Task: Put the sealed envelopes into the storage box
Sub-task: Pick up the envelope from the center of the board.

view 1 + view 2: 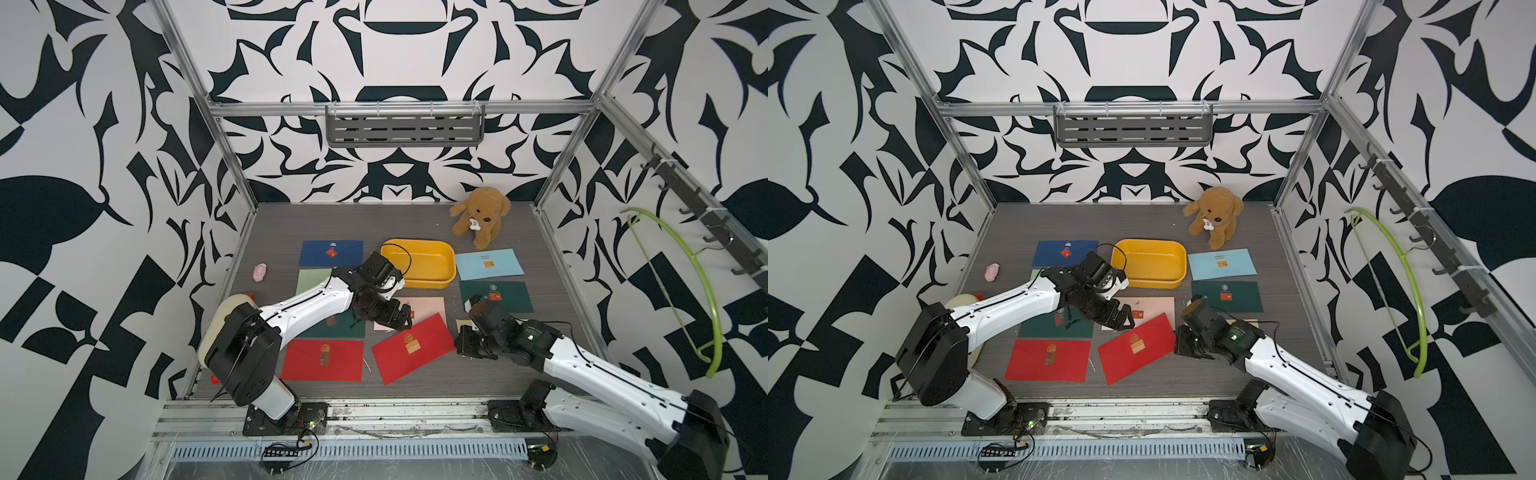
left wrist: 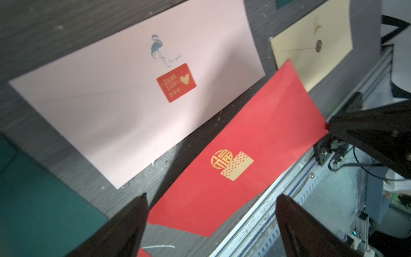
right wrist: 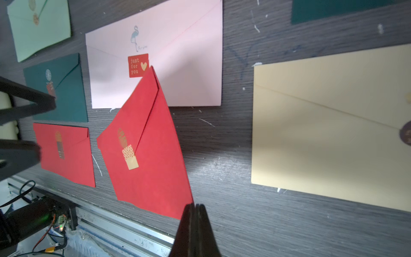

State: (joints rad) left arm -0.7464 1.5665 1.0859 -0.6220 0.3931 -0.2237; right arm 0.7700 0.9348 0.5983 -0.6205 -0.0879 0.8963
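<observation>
1. We find the right gripper point(image 3: 194, 207) with its jaws pressed together on one corner of the tilted red envelope point(image 1: 411, 347). That end looks raised off the table point(image 1: 374, 220).
2. The left gripper point(image 1: 395, 320) hangs spread wide and holds nothing. It is over the near edge of the pink envelope point(image 1: 430, 307) and the far edge of the tilted red one. In the left wrist view its two fingers stand well apart above the red paper.
3. The storage box point(image 1: 428, 282) sits mid-table, just behind the left wrist, between the navy envelope point(image 1: 330, 253) and the light blue envelope point(image 1: 488, 264).
4. Every envelope we can see lies outside the box. The flat red envelope point(image 1: 322, 359) is beside the tilted one. A dark green envelope point(image 1: 496, 296) is behind the right gripper. The cream envelope point(image 3: 329, 133) is mostly hidden under the right arm in both top views.
5. A plush dog point(image 1: 480, 216) sits at the far right of the table.
</observation>
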